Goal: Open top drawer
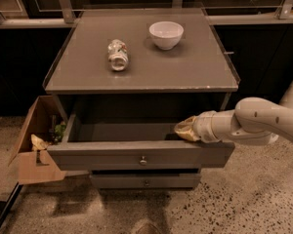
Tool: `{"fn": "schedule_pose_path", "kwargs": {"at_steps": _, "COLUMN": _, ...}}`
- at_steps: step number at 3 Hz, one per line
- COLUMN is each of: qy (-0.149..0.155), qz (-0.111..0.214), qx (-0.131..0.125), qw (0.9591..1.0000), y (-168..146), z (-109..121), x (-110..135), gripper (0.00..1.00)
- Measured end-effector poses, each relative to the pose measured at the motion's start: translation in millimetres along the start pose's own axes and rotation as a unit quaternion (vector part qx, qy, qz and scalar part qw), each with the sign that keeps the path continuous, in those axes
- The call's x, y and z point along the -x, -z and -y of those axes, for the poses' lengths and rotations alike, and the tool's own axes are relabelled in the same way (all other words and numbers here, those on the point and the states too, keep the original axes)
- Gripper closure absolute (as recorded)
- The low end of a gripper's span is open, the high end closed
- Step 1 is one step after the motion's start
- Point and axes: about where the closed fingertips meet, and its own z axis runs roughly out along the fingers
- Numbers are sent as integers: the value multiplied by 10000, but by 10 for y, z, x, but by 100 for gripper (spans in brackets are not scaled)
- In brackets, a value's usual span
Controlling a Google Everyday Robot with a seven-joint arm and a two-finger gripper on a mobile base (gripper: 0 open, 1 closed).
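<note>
The top drawer (pixel 102 158) is a wide grey drawer with a small round metal knob (pixel 143 160) at the centre of its front. It stands pulled well out of the grey cabinet, and its dark inside shows. My gripper (pixel 183 129) reaches in from the right on a white arm. Its yellowish tip sits just behind the drawer front's top edge, right of centre, inside the open drawer.
A white bowl (pixel 166 34) and a crushed can (pixel 117 54) lie on the cabinet top (pixel 185 69). A narrower lower drawer (pixel 145 181) sits below. An open cardboard box (pixel 34 145) with scraps stands at the cabinet's left. The floor is speckled stone.
</note>
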Motion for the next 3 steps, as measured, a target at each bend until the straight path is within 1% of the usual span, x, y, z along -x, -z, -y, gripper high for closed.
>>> {"fn": "schedule_pose_path", "kwargs": {"at_steps": 1, "qy": 144, "qz": 5, "qx": 182, "qw": 9997, "y": -27, "z": -91, "x": -2, "gripper": 100}}
{"fn": "schedule_pose_path", "kwargs": {"at_steps": 2, "qy": 203, "qz": 122, "qx": 326, "qw": 9992, "y": -29, "z": -249, "x": -56, "gripper": 100}}
{"fn": "schedule_pose_path", "kwargs": {"at_steps": 3, "qy": 203, "qz": 122, "qx": 326, "qw": 9992, "y": -25, "z": -238, "x": -43, "gripper": 100}}
